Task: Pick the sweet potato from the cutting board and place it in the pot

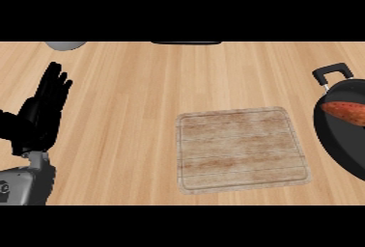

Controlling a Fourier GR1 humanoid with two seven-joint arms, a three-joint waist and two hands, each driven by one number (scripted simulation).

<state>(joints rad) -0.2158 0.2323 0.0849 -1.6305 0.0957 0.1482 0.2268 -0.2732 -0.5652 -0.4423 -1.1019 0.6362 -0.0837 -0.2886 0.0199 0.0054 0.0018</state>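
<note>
An orange-red sweet potato [345,112] is held above the black pot [335,140] at the right edge, partly cut off by the frame. The pot's black handle [333,73] points up and left. A square wooden cutting board [241,149] sits at centre right with nothing on it. My left hand [41,113] rests at the left edge, fingers straight and pointing up, holding nothing. My right hand does not show.
A grey rounded object [65,45] peeks in at the top left edge. A dark flat object [187,43] sits at the top centre edge. Light wooden counter [135,96] spreads between my left hand and the board.
</note>
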